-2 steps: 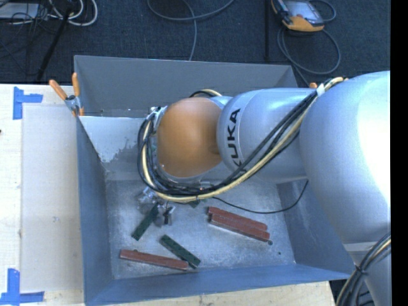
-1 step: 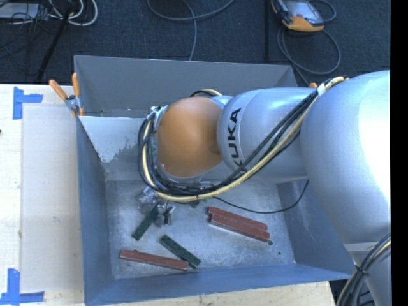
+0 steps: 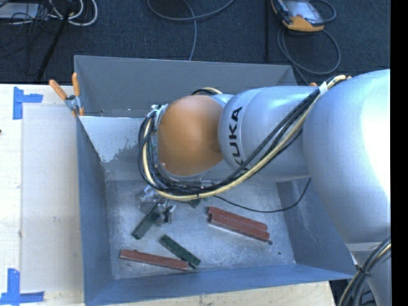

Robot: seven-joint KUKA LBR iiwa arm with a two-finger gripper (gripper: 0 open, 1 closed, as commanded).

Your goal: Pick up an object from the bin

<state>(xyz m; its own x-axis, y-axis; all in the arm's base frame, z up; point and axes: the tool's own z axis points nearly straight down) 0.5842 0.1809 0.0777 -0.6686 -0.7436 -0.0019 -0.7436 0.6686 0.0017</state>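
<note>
My gripper [image 3: 157, 206] pokes out below the orange dome at the left middle of the bin floor. Right under it starts a dark green flat strip [image 3: 144, 225], which slants down to the left; its upper end meets the gripper, and whether it is gripped I cannot tell. A second dark green strip [image 3: 180, 250] lies a little lower and to the right. Along the front wall rests a reddish-brown bar [image 3: 153, 259], its right end touching that second strip.
Two reddish-brown bars [image 3: 238, 224] lie side by side right of the gripper, slanting down to the right. The arm and its cables cover the bin's back and right part. Sloped walls close in the floor on all sides.
</note>
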